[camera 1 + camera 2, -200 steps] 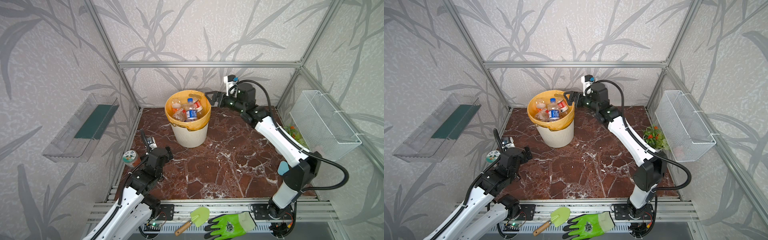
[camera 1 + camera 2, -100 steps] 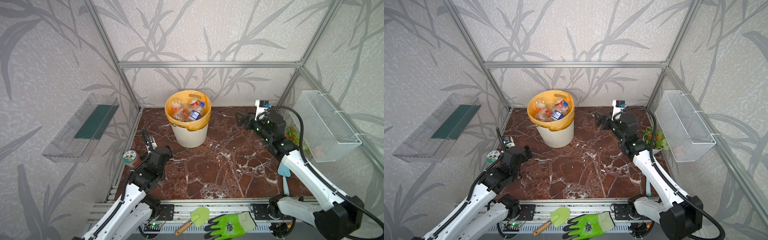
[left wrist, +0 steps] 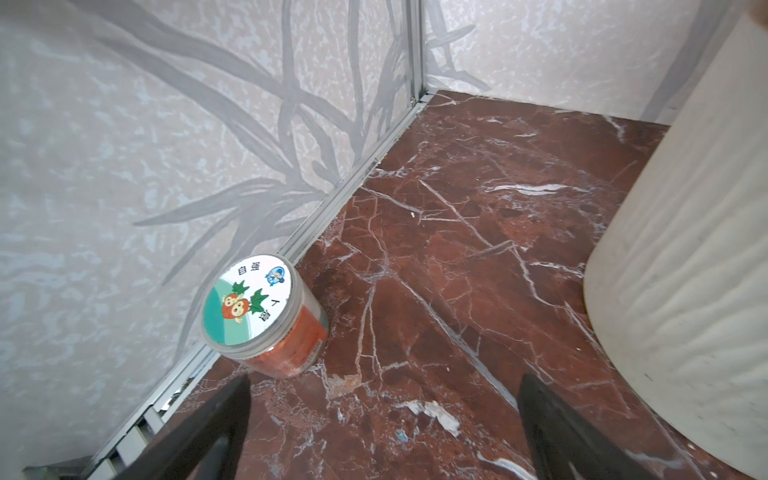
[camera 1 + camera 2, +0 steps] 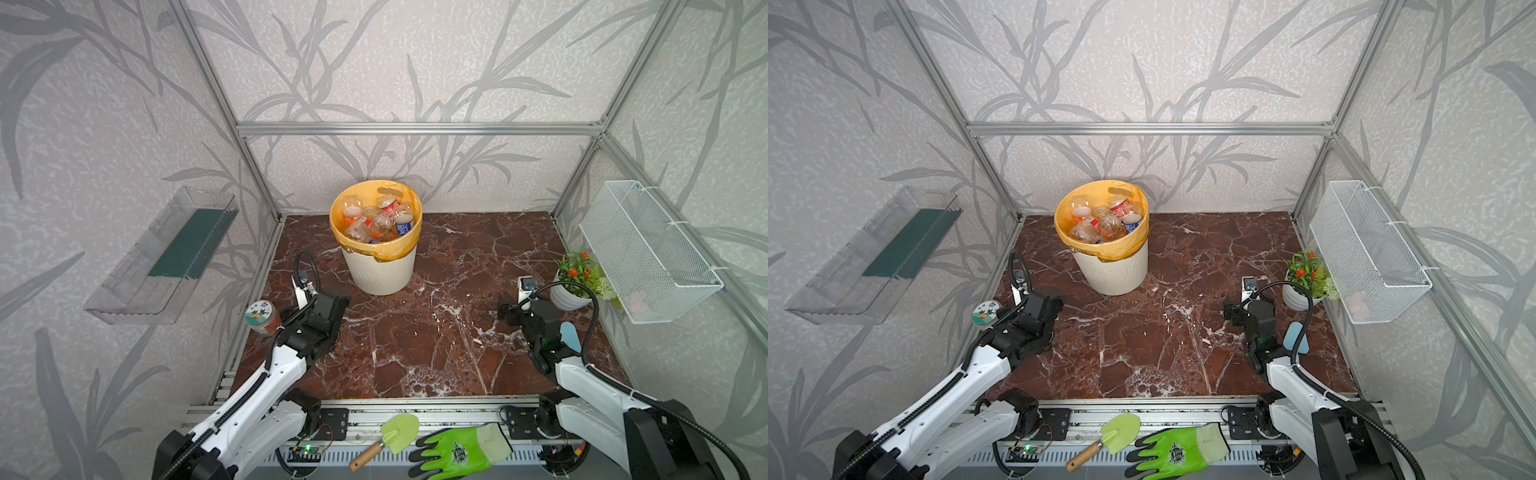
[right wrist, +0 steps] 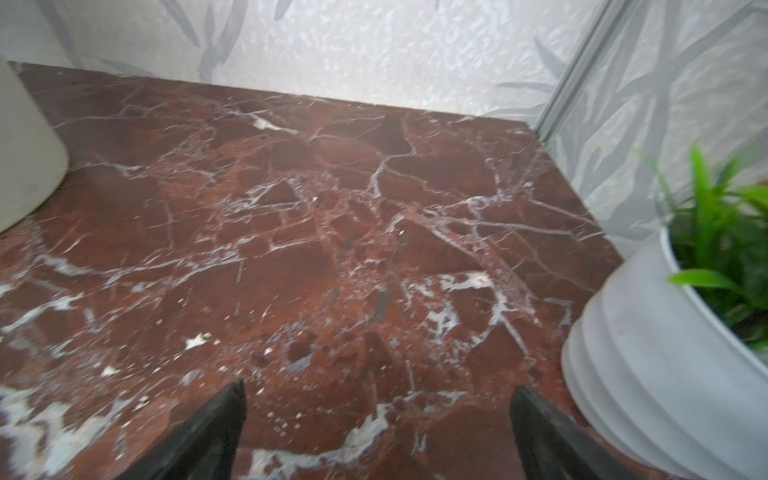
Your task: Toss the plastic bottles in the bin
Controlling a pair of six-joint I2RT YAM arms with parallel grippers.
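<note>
The bin [image 4: 382,270] [image 4: 1113,274], cream-white and ribbed with a yellow-orange bag, stands at the back middle of the red marble floor. Several plastic bottles [image 4: 376,220] [image 4: 1104,220] lie heaped inside it. No bottle shows on the floor. My left gripper [image 4: 334,299] [image 4: 1054,302] [image 3: 384,415] hovers open and empty at the front left, with the bin's wall [image 3: 685,291] close beside it. My right gripper [image 4: 505,311] [image 4: 1229,311] [image 5: 376,415] is open and empty low over the floor at the right, far from the bin [image 5: 25,145].
A short jar [image 4: 262,318] [image 3: 257,316] with an illustrated lid stands by the left wall. A white potted plant [image 4: 575,282] [image 5: 665,374] sits beside my right gripper. A wire basket [image 4: 648,249] and a clear tray [image 4: 162,257] hang on the walls. A trowel [image 4: 390,436] and a green glove [image 4: 461,446] lie at the front.
My right arm has drawn back from the bin's rim to the front right beside the potted plant. The bottles in the bin have settled. The left arm shifted slightly.
</note>
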